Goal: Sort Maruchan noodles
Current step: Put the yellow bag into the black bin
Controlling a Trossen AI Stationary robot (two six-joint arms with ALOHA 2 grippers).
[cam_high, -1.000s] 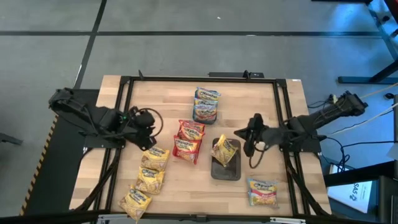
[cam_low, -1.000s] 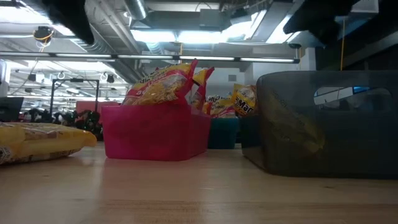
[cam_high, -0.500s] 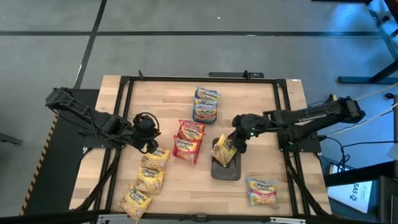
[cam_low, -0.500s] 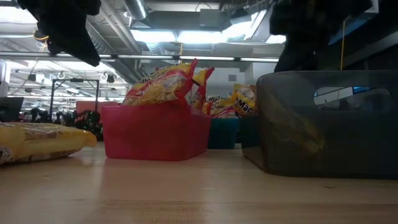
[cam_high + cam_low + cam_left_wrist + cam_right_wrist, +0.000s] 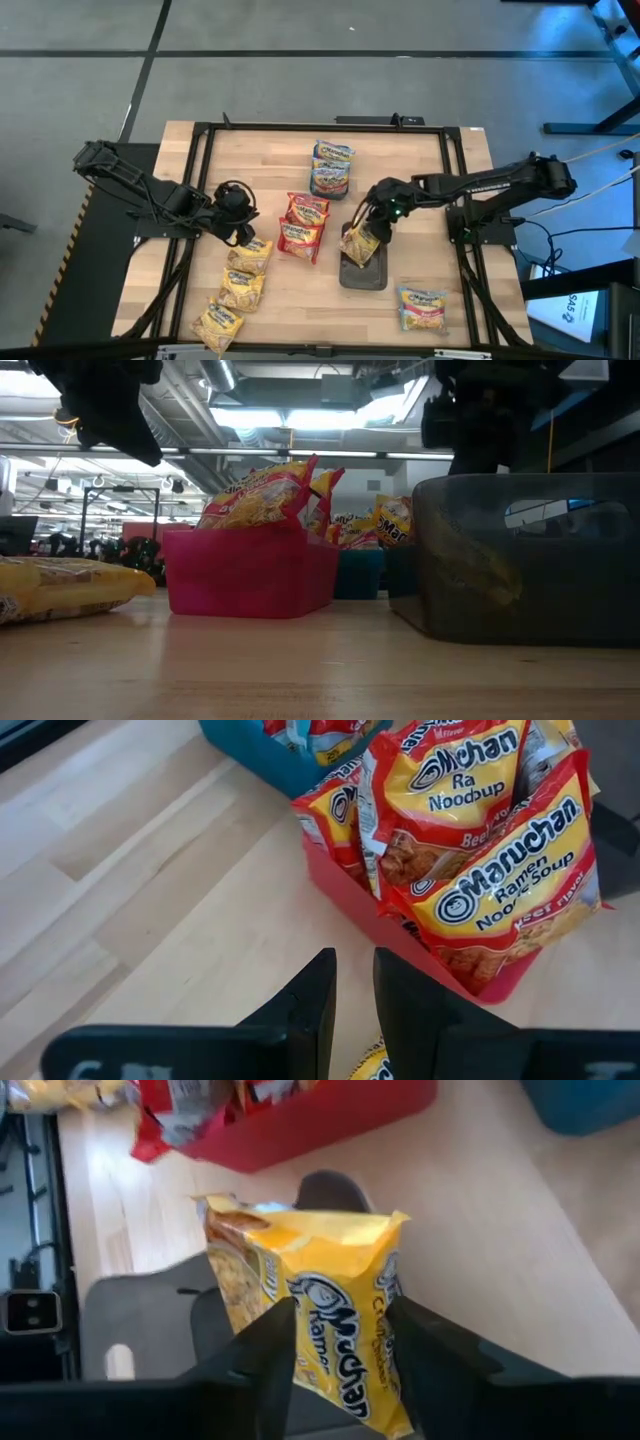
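Right gripper [image 5: 340, 1355] now straddles yellow packet [image 5: 320, 1310]; contact unclear.

Yellow pkt [image 5: 330, 1330]: upright, tilted, between right gripper [image 5: 340, 1342] fingers. Red pkts [image 5: 480, 850]: standing, just ahead of left gripper [image 5: 352, 1005]. 3 yellow pkts [image 5: 240, 285]: flat, beside/below it. Blue-pink pkts [image 5: 331, 168]: farther off; another [image 5: 421, 307] lies flat, apart.
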